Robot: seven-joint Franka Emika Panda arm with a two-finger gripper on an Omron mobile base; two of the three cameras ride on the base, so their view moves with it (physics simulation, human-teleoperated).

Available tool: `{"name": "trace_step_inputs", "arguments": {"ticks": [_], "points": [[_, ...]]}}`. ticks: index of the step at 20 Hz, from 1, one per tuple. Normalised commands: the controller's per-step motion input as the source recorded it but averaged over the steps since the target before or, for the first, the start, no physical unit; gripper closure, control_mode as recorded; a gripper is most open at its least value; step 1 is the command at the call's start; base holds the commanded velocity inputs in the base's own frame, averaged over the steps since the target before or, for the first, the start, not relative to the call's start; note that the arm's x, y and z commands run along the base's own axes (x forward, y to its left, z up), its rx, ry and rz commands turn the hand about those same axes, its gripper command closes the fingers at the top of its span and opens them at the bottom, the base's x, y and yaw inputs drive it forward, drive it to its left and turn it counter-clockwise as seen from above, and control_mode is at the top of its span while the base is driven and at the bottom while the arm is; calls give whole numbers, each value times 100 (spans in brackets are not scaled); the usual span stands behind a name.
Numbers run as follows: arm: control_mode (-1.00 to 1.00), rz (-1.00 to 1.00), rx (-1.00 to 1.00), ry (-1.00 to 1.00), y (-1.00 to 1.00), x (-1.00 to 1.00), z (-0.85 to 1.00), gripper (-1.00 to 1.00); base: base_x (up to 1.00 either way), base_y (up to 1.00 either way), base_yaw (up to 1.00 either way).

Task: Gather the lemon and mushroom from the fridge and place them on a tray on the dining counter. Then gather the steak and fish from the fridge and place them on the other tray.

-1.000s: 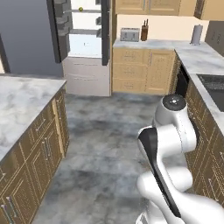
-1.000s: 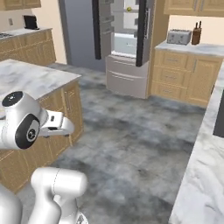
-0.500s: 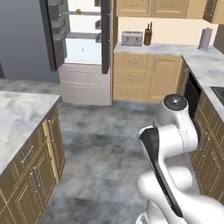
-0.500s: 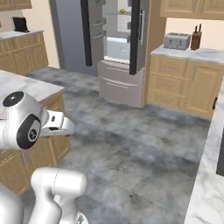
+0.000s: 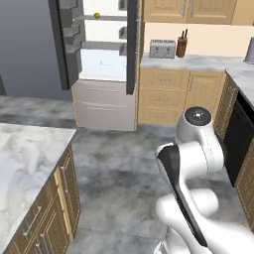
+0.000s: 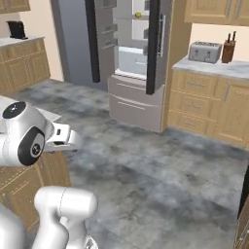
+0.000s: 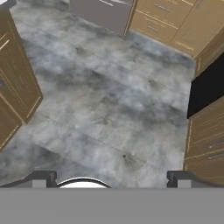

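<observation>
Moved: base drives nearer, fridge [image 5: 101, 59] looms larger.
Pincer: [image 7: 111, 178] wide, empty.
Lemon: [image 5: 97, 15] light, firm, rolls; pinch across middle.

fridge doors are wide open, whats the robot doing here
The robot faces the fridge across the kitchen floor, both doors swung open. A small yellow-green lemon sits on an upper shelf inside. The gripper is open and empty, pointing down at the grey floor, nowhere near the shelves. A toaster and knife block sit on the counter right of the fridge.

Lemon [image 5: 97, 15] on fridge [image 5: 101, 64] shelf — toaster [image 5: 162, 48] on counter rightward.
</observation>
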Motion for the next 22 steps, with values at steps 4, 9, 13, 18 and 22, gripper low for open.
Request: {"name": "trace_step_inputs", "arguments": {"ticks": [4, 9, 13, 18, 22], "points": [[100, 0, 0, 0, 0, 0, 0, -100, 100, 11, 8], [100, 0, 0, 0, 0, 0, 0, -100, 100, 2, 10], [100, 0, 0, 0, 0, 0, 0, -100, 100, 0, 11], [100, 0, 0, 0, 0, 0, 0, -100, 100, 0, 11], [100, 0, 0, 0, 0, 0, 0, -100, 100, 2, 10]]}}
